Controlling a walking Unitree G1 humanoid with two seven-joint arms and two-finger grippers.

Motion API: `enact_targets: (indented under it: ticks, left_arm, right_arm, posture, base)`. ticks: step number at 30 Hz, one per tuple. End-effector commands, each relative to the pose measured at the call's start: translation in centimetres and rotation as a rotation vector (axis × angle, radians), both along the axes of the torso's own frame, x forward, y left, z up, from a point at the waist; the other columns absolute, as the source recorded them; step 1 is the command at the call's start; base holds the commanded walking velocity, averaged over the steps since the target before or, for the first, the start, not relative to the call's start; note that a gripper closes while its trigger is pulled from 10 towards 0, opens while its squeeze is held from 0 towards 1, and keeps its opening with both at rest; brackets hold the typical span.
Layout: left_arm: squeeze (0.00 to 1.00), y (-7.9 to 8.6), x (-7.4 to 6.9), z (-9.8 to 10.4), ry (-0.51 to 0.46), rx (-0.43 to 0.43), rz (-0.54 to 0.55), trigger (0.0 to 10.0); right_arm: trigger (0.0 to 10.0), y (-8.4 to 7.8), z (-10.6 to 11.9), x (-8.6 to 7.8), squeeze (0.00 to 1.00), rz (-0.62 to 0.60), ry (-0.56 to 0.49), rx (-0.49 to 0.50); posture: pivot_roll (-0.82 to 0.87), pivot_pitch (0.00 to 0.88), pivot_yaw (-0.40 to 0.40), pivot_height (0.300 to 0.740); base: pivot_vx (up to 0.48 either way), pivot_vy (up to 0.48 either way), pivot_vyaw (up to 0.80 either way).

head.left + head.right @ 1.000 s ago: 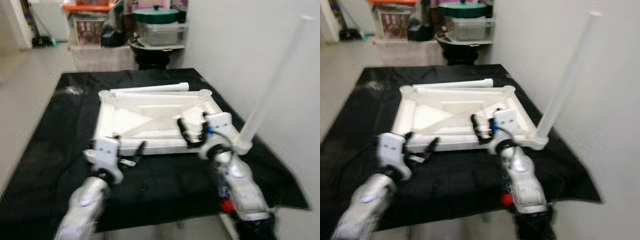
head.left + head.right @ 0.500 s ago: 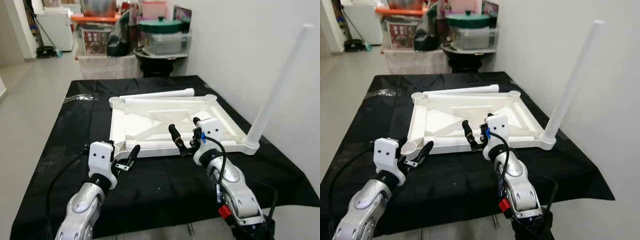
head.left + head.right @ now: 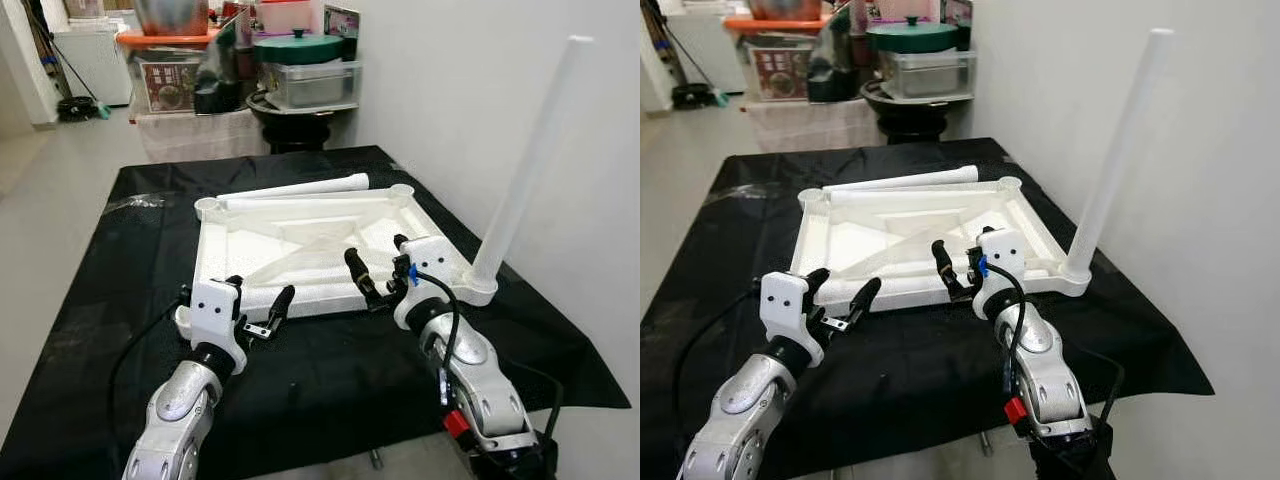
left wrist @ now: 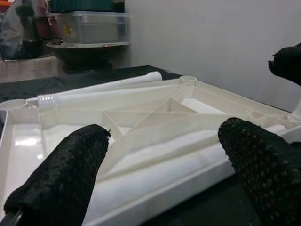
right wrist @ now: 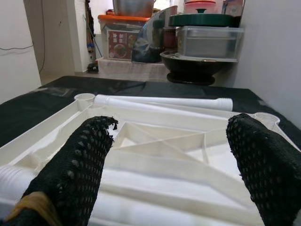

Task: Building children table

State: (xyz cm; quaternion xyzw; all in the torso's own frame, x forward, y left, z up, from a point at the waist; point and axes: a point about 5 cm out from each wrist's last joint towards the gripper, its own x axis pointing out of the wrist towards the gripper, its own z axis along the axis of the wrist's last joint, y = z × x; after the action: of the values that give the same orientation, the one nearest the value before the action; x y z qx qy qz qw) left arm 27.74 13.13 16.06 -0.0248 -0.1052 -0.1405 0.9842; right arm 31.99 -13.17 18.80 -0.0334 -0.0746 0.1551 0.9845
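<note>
A white plastic tabletop (image 3: 225, 250) lies upside down on a black cloth. One white leg (image 3: 528, 160) stands upright in its near right corner socket. A second leg (image 3: 295, 187) lies loose along the far edge, and a third (image 4: 155, 153) lies inside the tray along the near rim. My left gripper (image 3: 258, 305) hovers open at the near left rim, holding nothing. To its right, my right gripper (image 3: 378, 268) is open above the near rim's middle, also holding nothing. Both pairs of black fingertips (image 5: 70, 174) frame the ribbed underside.
The black cloth (image 3: 120, 260) covers a low platform with floor to the left. A white wall (image 3: 480, 90) runs close along the right side. Stacked storage boxes (image 3: 170, 70), a black pot and a green-lidded container (image 3: 305, 65) stand behind.
The view was blurred a second ago and is now sharp, and it has shifted a little. Both grippers remain open at the tabletop's near rim; nothing was taken hold of.
</note>
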Motion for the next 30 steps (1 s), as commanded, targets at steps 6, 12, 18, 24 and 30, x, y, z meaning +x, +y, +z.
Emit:
enact_targets:
  ticks: [6,12,18,24,30]
  left_arm:
    - [0.0,-0.01,-0.04,-0.12,0.004,-0.021,-0.005,10.0]
    - [0.0,0.0,-0.08,-0.12,0.001,-0.02,0.004,10.0]
    - [0.0,-0.02,-0.07,-0.2,0.004,-0.013,0.003,10.0]
    - [0.0,0.04,0.01,-0.16,0.002,-0.018,0.012,10.0]
    - [0.0,0.22,0.08,0.06,-0.013,-0.035,0.023,10.0]
  right_arm:
    - [10.0,-0.44,0.07,0.24,0.0,-0.017,-0.011,-0.003]
    - [10.0,-0.63,0.09,0.37,0.0,-0.021,-0.013,-0.008]
    - [10.0,-0.84,0.12,0.43,0.0,-0.027,-0.015,-0.011]
    - [10.0,-0.92,0.08,0.5,0.0,-0.032,-0.015,-0.011]
    - [10.0,-0.89,0.02,0.51,0.0,-0.028,-0.016,-0.008]
  posture:
    - [0.06,0.0,-0.043,0.74]
    - [0.06,0.0,-0.043,0.74]
    - [0.06,0.0,-0.042,0.74]
    - [0.06,0.0,-0.039,0.74]
    - [0.06,0.0,-0.041,0.74]
  base:
    - [0.149,0.0,0.0]
    - [0.0,0.0,0.0]
    - [0.0,0.0,0.0]
    - [0.0,0.0,0.0]
    - [0.046,0.0,0.0]
